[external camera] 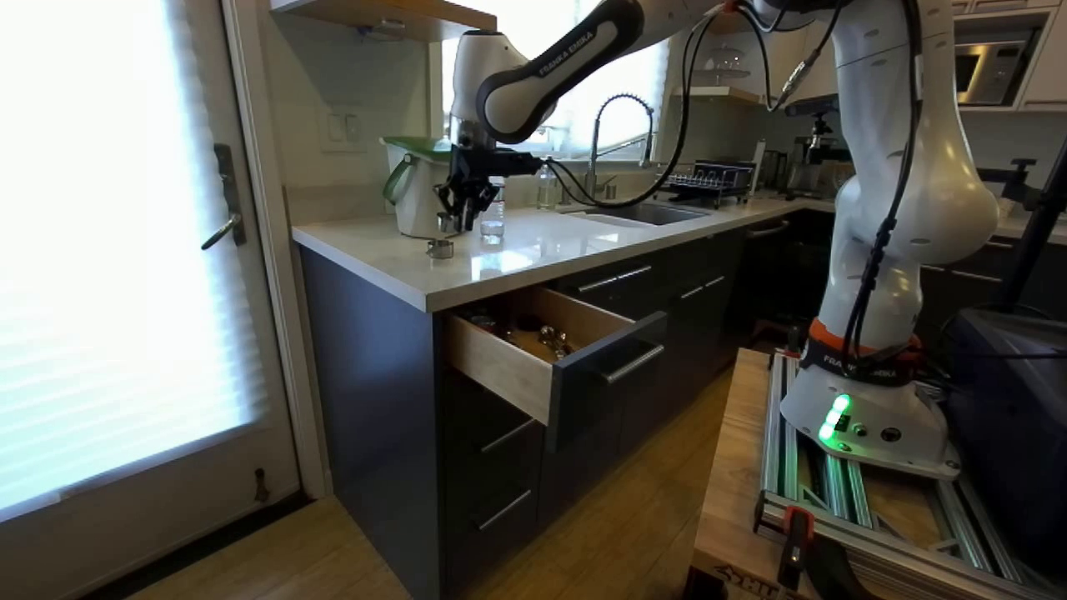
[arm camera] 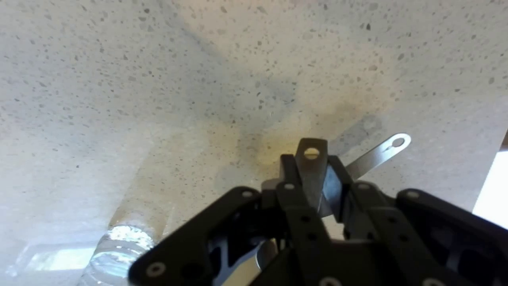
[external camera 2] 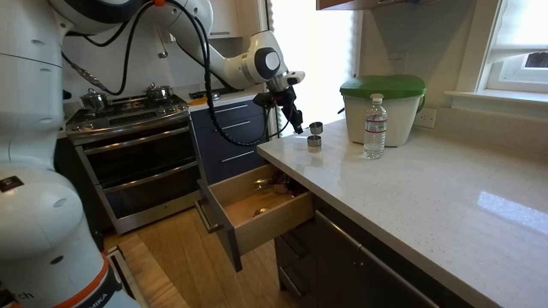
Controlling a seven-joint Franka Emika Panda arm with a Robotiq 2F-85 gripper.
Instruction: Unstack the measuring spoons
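Two metal measuring spoons with cup-like bowls are in view. My gripper [external camera: 458, 223] points down over the counter's end, and it also shows in an exterior view [external camera 2: 299, 128]. In the wrist view its fingers [arm camera: 312, 169] are shut on the handle of the upper measuring spoon [arm camera: 310, 161]. That spoon's bowl [external camera 2: 316, 127] hangs above the counter, with a small gap over the lower measuring spoon [external camera 2: 314, 141]. The lower spoon sits on the counter [external camera: 440, 248]. Its handle [arm camera: 379, 155] slants out beyond the right finger in the wrist view. The bowls are mostly hidden there.
A clear water bottle [external camera 2: 375, 128] and a white bin with green lid [external camera 2: 384, 109] stand close by on the white counter [external camera 2: 428, 184]. An open drawer [external camera 2: 274, 226] with several metal items juts out below the counter edge.
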